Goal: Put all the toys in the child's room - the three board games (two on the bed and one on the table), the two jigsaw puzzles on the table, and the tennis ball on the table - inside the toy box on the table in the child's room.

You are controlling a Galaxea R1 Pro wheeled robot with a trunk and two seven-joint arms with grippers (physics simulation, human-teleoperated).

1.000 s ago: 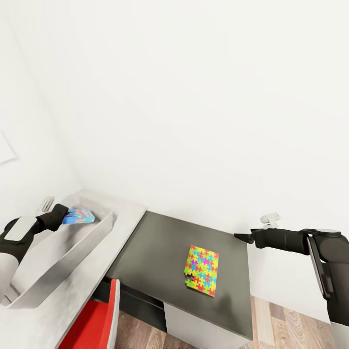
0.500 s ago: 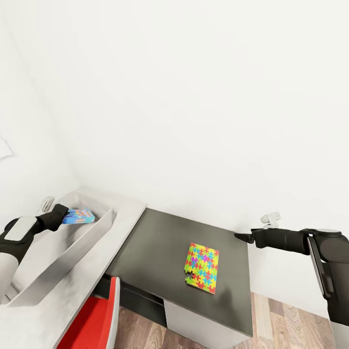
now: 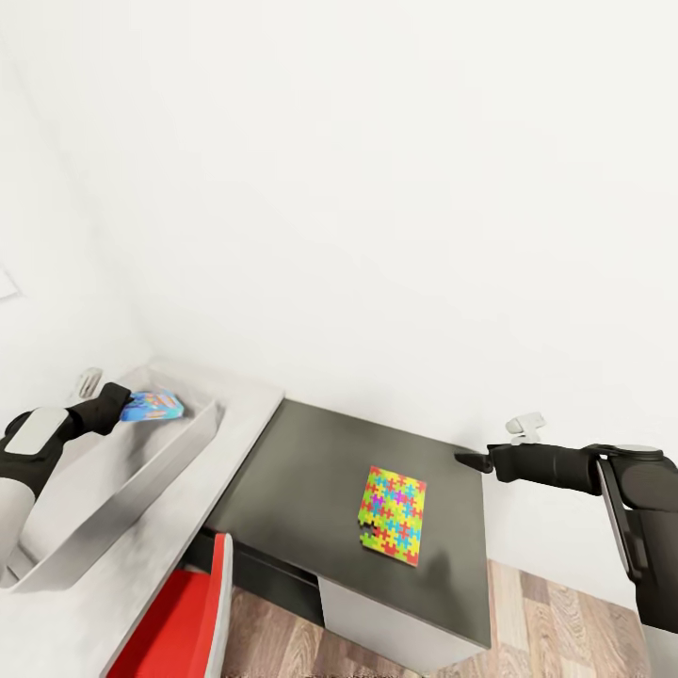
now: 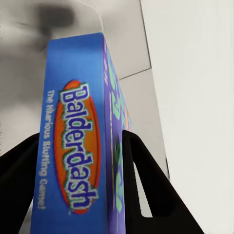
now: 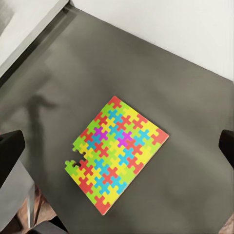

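The mainly blue flat board game box (image 4: 80, 141) is clamped between the left gripper's (image 3: 121, 408) two black fingers (image 4: 146, 180). An orange oval on the box's edge reads "Balderdash" in white-edged purple-blue, w/ a smaller line beside it, "The Hilarious Bluffing Game". In the head view the box (image 3: 155, 405) hangs over the far end of the shallow light grey toy box (image 3: 141, 480), at abt 9 o'clock in the pic; can't tell whether it touches the bin floor. The toy box sits on the pale grey-white glossy table (image 3: 240, 414).

At abt 5 o'clock, the thin multicolour jigsaw puzzle sheet (image 3: 393, 516) lies flat on a dark grey matte slab surface (image 3: 311, 471) that adjoins the pale table. Pieces are yellow, green, red, blue & pink; one corner has a notch (image 5: 73, 163).

The right gripper (image 3: 468, 460) hovers at abt 4 o'clock past the dark surface's edge, well apart from the puzzle (image 5: 117, 151). Its finger tips (image 5: 9, 151) show wide-spread, nothing between them.

A red chair seat (image 3: 179, 621) sits at 7 o'clock, over light wood plank floor (image 3: 565, 631). White wall (image 3: 377, 188) behind.
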